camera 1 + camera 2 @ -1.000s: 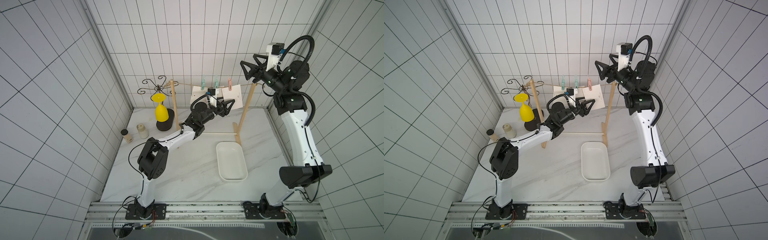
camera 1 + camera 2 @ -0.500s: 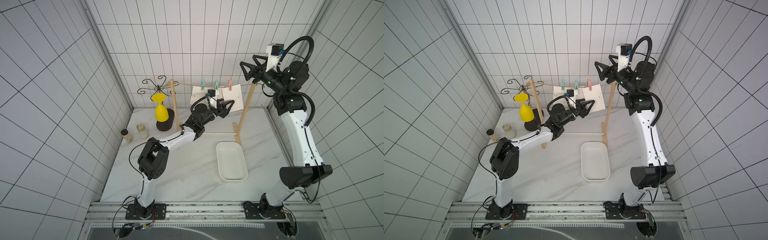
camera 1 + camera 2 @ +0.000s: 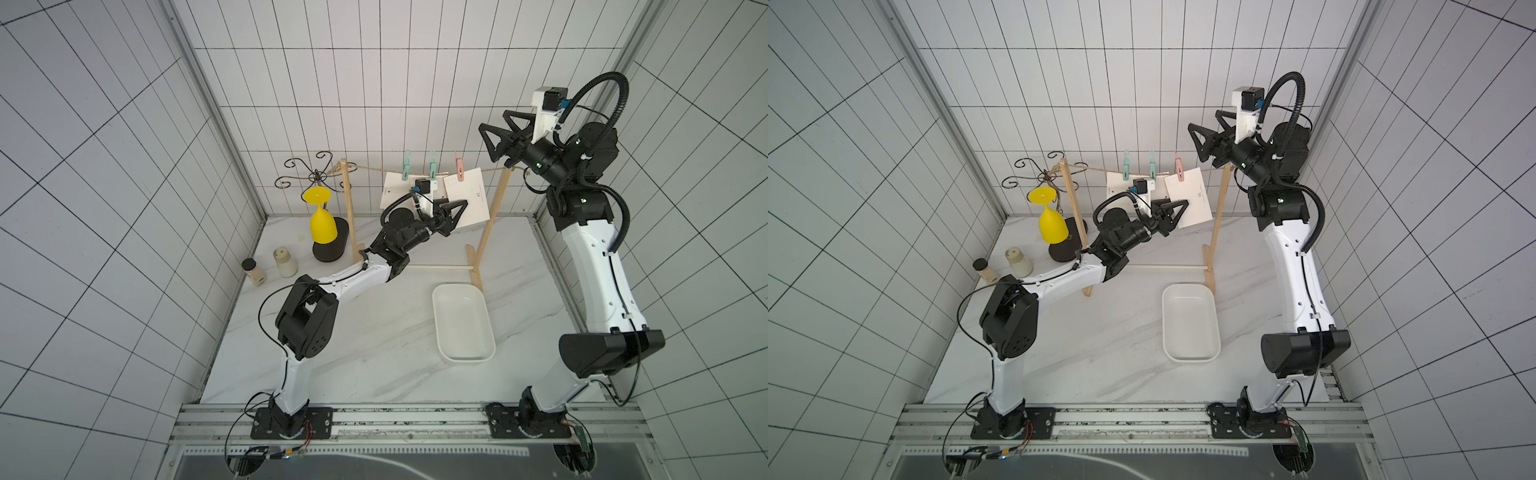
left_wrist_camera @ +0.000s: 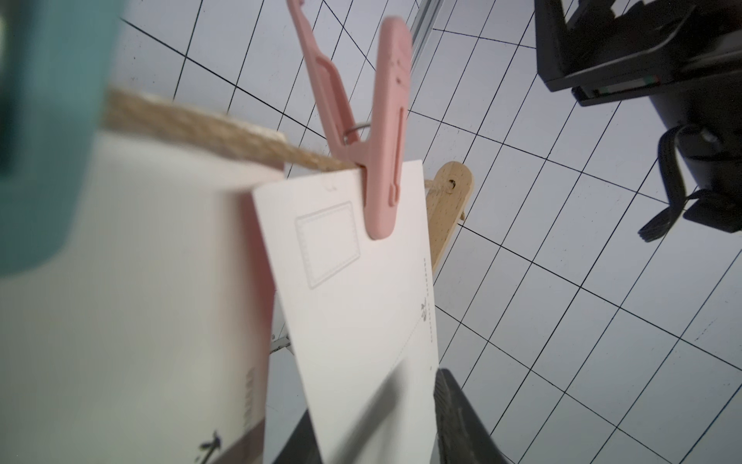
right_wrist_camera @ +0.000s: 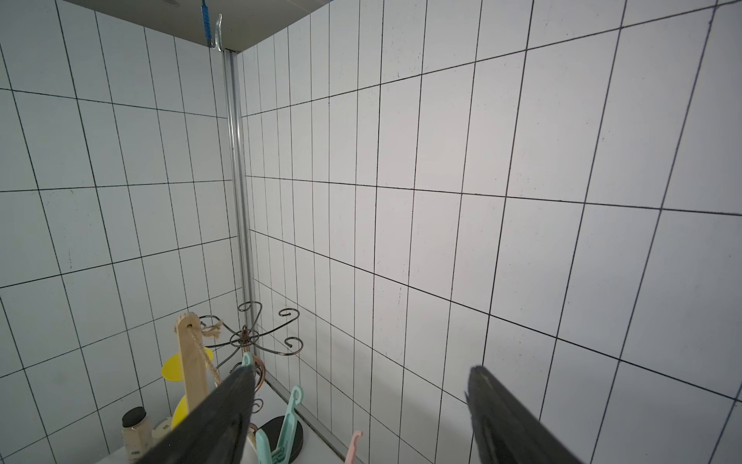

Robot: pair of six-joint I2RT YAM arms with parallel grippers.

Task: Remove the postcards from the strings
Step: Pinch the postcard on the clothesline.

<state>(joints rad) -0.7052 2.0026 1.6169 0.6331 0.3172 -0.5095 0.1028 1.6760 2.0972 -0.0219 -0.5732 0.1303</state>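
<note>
Postcards hang on the string in both top views. The string runs between two wooden posts near the tabletop's back edge. Each card sits under its own peg, two teal and one pink peg. Two cards show plainly; the one under the middle peg is mostly hidden behind the left arm's camera. The white tray, in front of the post on the robot's right, holds nothing. The left hand reaches up to the lower edge of the card under the pink peg. The right hand hangs above the string's right end, touching nothing.

In the left wrist view the pink peg clamps that card's top corner to the string. The card's lower end runs down between the hand's dark fingers. One finger lies right against the card's edge, but I cannot tell whether the hand has clamped the card. A nearer, blurred card hangs under a teal peg.

In the right wrist view the fingers stand wide apart with wall tile and pegs farther off between them, so that hand is open and empty.

As I judge it, nothing is finished: no card is off the string, the first removal is at the grasping stage, and all three remain.
</note>
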